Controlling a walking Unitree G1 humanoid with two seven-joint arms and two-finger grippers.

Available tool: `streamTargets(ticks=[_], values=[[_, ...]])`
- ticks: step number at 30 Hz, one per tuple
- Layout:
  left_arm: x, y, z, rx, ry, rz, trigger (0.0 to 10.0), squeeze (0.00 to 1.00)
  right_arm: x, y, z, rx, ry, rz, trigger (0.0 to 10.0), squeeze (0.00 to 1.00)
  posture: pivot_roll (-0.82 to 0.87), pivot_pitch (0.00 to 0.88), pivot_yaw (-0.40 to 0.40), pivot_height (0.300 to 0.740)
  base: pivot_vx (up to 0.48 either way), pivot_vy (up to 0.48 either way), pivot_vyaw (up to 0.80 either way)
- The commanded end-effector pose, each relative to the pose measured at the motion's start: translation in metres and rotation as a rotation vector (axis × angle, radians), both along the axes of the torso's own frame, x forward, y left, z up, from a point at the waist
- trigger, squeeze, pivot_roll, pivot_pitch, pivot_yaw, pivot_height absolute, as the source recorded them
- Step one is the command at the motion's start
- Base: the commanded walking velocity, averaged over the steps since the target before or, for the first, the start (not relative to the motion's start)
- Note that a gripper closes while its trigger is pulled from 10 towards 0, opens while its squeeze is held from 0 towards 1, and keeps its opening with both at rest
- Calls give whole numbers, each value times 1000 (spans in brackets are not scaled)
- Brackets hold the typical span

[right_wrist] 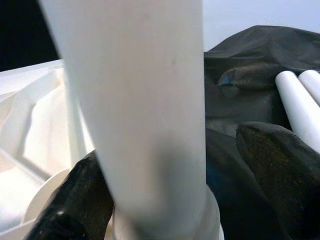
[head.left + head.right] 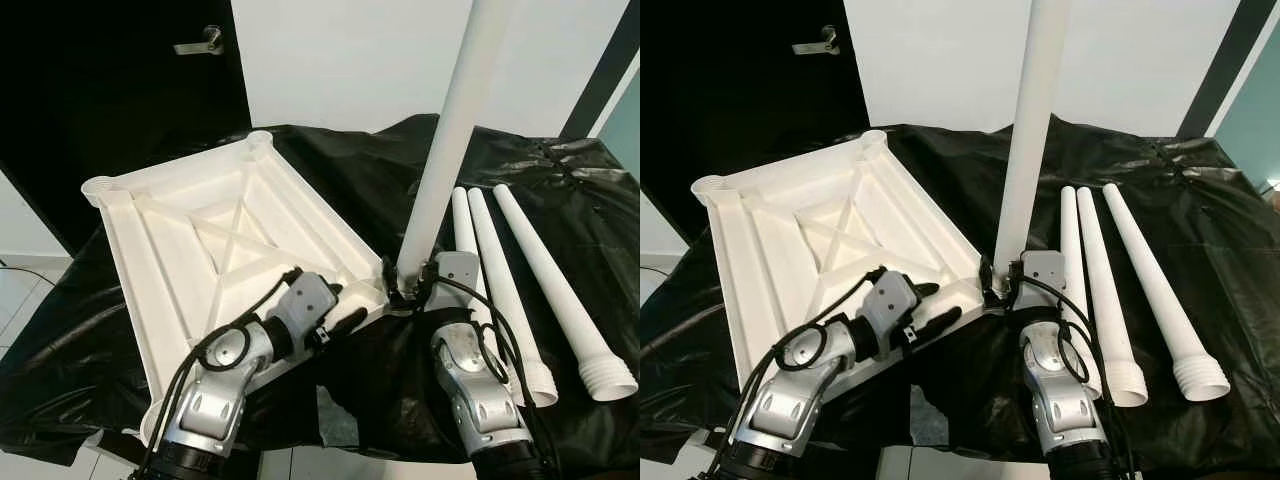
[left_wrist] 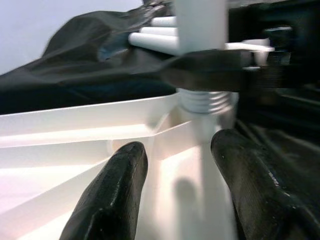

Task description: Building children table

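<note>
The white moulded-plastic tabletop lies upside down, ribs up, on a black plastic sheet draped over the work surface; a long white tapered plastic leg stands upright at its near right corner socket, threaded end just at the socket mouth. The right gripper stands open around this leg low down, its fingers set either side of the tube just above the thread; the left gripper moves just above the tabletop's near edge, fingers parted and holding nothing.

The leg looks light, hollow and stiff, with a smooth skin likely to slip when twisted; a hold low by the thread seems best, since the tall top would lever sideways. The tabletop is rigid yet light, so it may skate on the slick sheet; its rim and ribs offer purchase.

Three more white legs lie side by side on the sheet to the right. The standing leg's top is cut off; whether the thread has engaged is hard to tell, since the gripper hides the joint and the left wrist view is blurred.
</note>
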State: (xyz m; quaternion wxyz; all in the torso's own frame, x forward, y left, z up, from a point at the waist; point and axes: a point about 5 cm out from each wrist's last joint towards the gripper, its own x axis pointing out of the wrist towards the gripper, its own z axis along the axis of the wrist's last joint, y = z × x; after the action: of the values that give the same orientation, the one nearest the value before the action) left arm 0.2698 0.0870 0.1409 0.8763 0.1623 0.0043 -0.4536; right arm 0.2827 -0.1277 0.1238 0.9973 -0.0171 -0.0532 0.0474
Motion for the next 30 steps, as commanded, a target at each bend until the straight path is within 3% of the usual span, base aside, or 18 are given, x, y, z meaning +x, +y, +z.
streamTargets(ticks=[1, 2, 11, 14, 16, 24, 25, 26, 27, 28, 30], values=[[7, 8, -1, -8, -18, 126, 10000, 0, -3, -1, 1, 12, -6, 14, 10000, 859, -7, 0, -27, 740, 0, 0, 0], [9, 13, 0, 1, -20, 140, 10000, 0, -6, -1, 1, 17, -7, 28, 10000, 0, -9, 0, -26, 740, 0, 0, 0], [28, 45, -16, 192, 6, 274, 10000, 0, -24, -13, -5, -14, 20, 61, 10000, 0, -27, 0, -10, 740, 0, 0, 0], [28, 48, -21, 209, 43, 286, 10000, 0, -26, -15, -6, -17, 22, 59, 10000, 0, -31, 0, -6, 740, 0, 0, 0], [24, 52, -32, 221, 155, 268, 10000, 0, -30, -19, -6, -20, 26, 46, 10000, 0, -39, 0, 4, 740, 0, 0, 0], [21, 59, -37, 256, 219, 231, 10000, 0, -30, -20, -6, -21, 30, 33, 10000, 0, -39, 0, 11, 740, 0, 0, 0], [20, 60, -38, 269, 227, 216, 7961, 0, -30, -20, -6, -21, 30, 34, 10000, 0, -40, 0, 14, 740, 0, 0, 0], [19, 65, -40, 305, 240, 204, 9294, 0, -31, -20, -6, -24, 32, 37, 10000, 0, -40, 0, 16, 740, 0, 0, 0], [19, 65, -40, 305, 240, 204, 9294, 0, -31, -20, -6, -24, 32, 37, 10000, 0, -40, 0, 16, 740, 0, 0, 0], [20, 68, -41, 332, 244, 220, 1922, 0, -31, -20, -6, -27, 33, 36, 10000, 0, -39, 0, 17, 740, 0, 0, 0], [21, 71, -41, 351, 249, 235, 1922, 0, -31, -21, -6, -29, 34, 34, 10000, 0, -39, 0, 18, 740, 0, 0, 0]])
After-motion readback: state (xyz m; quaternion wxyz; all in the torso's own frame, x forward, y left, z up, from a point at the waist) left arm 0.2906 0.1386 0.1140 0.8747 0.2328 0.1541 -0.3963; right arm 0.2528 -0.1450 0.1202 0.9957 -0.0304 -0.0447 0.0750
